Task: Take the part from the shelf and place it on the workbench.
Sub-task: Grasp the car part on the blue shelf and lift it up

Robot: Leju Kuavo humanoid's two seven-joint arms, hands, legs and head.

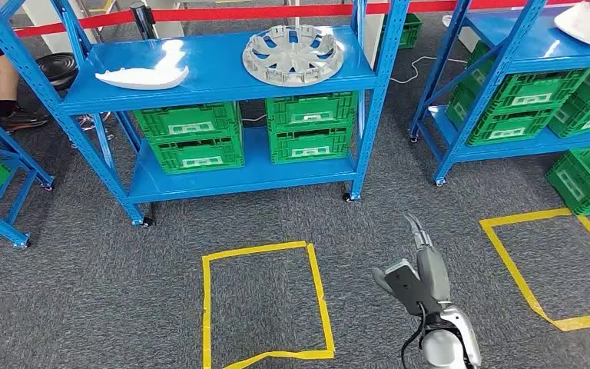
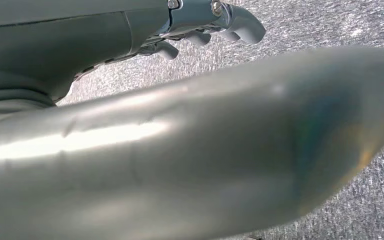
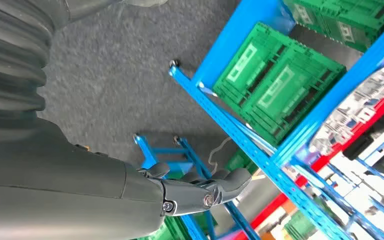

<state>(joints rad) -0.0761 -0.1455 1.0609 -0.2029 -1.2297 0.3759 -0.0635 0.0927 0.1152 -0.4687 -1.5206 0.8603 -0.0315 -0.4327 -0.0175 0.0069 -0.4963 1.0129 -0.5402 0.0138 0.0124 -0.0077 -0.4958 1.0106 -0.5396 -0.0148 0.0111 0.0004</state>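
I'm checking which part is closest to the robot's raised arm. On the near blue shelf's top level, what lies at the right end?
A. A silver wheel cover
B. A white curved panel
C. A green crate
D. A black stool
A: the silver wheel cover lies at the right end of the top shelf; the white curved panel lies toward the left.

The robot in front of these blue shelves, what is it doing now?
It stands facing the blue shelf, where a silver wheel cover and a white part lie on the top level. The right robot hand is raised over the carpet, empty. The left robot hand holds nothing. No part has been taken yet.
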